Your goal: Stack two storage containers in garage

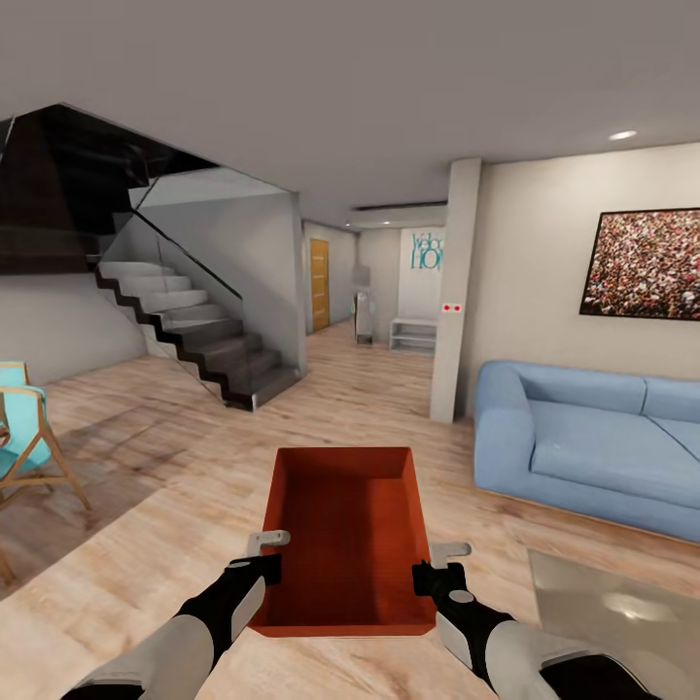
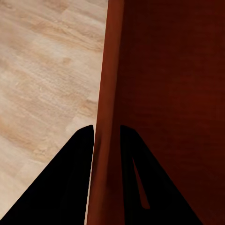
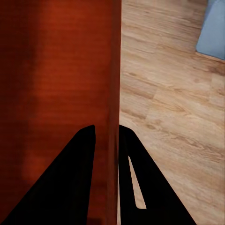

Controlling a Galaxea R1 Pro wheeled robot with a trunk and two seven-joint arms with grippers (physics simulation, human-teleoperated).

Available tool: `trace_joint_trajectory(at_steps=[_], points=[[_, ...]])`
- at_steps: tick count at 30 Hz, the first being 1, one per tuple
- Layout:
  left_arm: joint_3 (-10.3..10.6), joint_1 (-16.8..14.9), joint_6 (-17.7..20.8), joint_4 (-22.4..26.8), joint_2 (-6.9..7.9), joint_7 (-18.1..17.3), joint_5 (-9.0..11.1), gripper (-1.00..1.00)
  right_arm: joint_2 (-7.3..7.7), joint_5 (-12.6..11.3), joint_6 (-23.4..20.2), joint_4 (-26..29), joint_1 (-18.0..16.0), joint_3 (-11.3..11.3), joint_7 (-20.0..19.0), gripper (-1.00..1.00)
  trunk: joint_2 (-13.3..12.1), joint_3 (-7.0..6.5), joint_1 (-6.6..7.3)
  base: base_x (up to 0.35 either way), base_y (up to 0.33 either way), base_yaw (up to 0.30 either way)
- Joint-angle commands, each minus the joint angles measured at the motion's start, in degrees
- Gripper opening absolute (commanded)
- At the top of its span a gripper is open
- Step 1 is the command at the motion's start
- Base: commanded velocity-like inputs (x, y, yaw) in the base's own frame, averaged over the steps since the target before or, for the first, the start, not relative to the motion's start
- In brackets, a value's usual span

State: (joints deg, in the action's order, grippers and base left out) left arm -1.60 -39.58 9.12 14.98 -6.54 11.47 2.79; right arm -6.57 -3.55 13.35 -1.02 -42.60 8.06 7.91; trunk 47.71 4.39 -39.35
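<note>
One orange-red storage container [image 1: 345, 530] is carried in front of me above the living room's light wood plank floor [image 1: 175, 486], open side up and empty. My left gripper [image 1: 270, 569] is shut on its left wall, and in the left wrist view the thin wall [image 2: 108, 93] runs between the two black fingers [image 2: 70, 178]. On the other side, my right gripper [image 1: 424, 576] is shut on the right wall [image 3: 114, 70], again with one finger inside and one outside.
A blue sofa [image 1: 593, 442] stands at the right, with a glass table [image 1: 622, 608] before it. A white pillar [image 1: 455, 292] rises ahead right. Dark stairs [image 1: 194, 331] climb at the left, turquoise chairs [image 1: 24, 428] sit far left. A hallway leads to a wooden door [image 1: 319, 285].
</note>
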Motion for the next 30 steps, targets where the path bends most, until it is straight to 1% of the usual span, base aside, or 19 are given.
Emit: trace_joint_trajectory(at_steps=[1,18,30], points=[[-1.5,-0.1,-2.7,0.3,0.04,3.8,-1.1,-1.00,-0.02,-0.2,0.2,-0.2,0.0,-1.4,0.2,-1.00,0.1,0.10,-0.05,0.321,0.074,0.000],[-1.5,-0.1,-2.7,0.3,0.04,3.8,-1.1,-1.00,-0.09,-0.2,0.2,-0.2,0.0,-1.4,0.2,-1.00,0.1,0.10,-0.05,0.321,0.074,-0.002],[-1.5,-0.1,-2.7,0.3,0.04,3.7,-1.1,-1.00,-0.09,-0.2,0.2,-0.2,0.0,-1.4,0.2,-1.00,0.1,0.10,-0.05,0.321,0.074,-0.182]])
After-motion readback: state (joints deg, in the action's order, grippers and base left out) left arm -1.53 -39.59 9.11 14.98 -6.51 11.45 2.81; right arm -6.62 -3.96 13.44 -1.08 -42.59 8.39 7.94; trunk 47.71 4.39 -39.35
